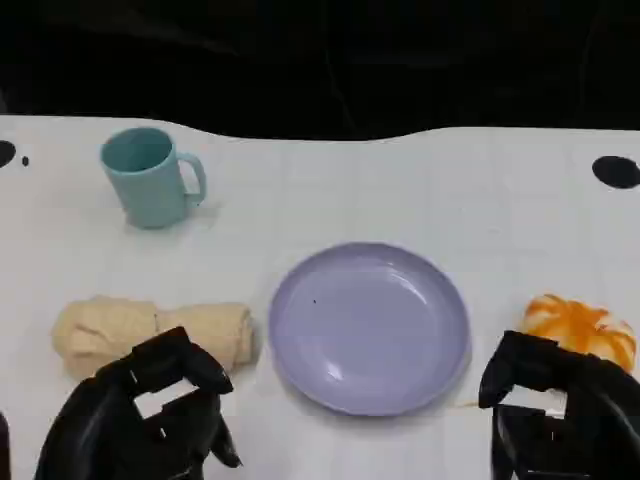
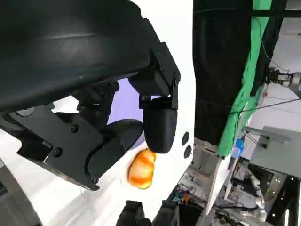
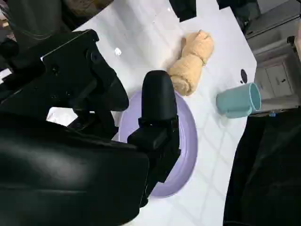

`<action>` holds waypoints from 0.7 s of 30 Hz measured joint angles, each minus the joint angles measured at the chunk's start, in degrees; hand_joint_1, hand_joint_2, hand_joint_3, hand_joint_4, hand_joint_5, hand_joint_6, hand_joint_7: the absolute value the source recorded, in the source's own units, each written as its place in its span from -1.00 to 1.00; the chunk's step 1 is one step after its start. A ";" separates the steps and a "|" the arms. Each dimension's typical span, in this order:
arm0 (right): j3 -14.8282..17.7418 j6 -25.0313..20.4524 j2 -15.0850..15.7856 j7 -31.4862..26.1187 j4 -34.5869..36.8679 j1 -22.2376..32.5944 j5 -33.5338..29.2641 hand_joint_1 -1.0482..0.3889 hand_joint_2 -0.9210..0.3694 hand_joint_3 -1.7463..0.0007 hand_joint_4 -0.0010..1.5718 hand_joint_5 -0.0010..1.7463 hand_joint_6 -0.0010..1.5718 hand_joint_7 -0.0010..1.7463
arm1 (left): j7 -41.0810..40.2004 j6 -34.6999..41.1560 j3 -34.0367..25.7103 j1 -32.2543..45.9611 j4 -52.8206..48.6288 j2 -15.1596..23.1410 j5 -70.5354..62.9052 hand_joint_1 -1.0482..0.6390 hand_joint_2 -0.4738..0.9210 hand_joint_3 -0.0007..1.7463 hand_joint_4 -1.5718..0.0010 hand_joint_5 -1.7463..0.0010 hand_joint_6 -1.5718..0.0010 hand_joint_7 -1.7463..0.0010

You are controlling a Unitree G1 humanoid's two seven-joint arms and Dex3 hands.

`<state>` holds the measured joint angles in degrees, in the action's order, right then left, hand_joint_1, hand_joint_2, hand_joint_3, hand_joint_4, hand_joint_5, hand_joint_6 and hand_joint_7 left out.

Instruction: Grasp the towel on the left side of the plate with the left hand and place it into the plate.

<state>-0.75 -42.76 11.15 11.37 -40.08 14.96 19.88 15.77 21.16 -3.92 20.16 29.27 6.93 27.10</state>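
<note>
- The white table (image 1: 400, 180) bears a lavender plate (image 1: 370, 325), bare inside.
- The rolled beige towel (image 1: 110, 330) lies just left of the plate, ungrasped.
- The left hand (image 1: 150, 415) hovers near the towel, fingers apart, holding nothing; the right hand (image 1: 560, 410) is empty too.
- Judged step: approach; next, lower the left hand and close around the roll.
</note>
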 measured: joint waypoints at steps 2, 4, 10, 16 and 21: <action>0.00 0.00 0.00 0.00 -0.03 0.00 0.00 0.44 -0.43 -0.59 0.03 1.00 -0.22 0.96 | 0.22 -0.22 0.01 0.02 0.00 0.13 0.00 0.05 0.32 0.45 -0.03 -0.99 -0.01 -0.70; 0.00 0.00 0.00 0.00 -0.03 0.00 0.00 0.43 -0.41 -0.59 0.03 1.00 -0.22 0.96 | 0.35 -0.44 0.01 0.04 0.00 0.23 0.00 0.06 0.32 0.44 -0.04 -0.99 -0.02 -0.69; -0.01 0.00 0.02 -0.01 -0.17 0.00 -0.01 0.43 -0.40 -0.60 0.03 1.00 -0.22 0.96 | 0.36 -0.55 -0.12 0.04 0.00 0.48 0.01 0.06 0.32 0.44 -0.03 -1.00 -0.03 -0.70; -0.03 -0.05 0.02 -0.03 -0.86 -0.01 -0.01 0.44 -0.40 -0.60 0.03 1.00 -0.22 0.95 | 0.36 -0.55 -0.20 0.05 0.01 0.77 0.00 0.05 0.32 0.43 -0.03 -1.00 -0.03 -0.71; -0.04 -0.05 0.05 -0.03 -0.89 -0.01 -0.04 0.45 -0.41 -0.60 0.03 1.00 -0.22 0.95 | 0.35 -0.55 -0.20 0.05 0.03 0.81 -0.01 0.06 0.33 0.44 -0.02 -1.00 -0.02 -0.71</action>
<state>-0.79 -42.81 11.20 11.33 -40.96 14.95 19.84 16.13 20.62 -4.13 20.22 29.30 7.74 27.09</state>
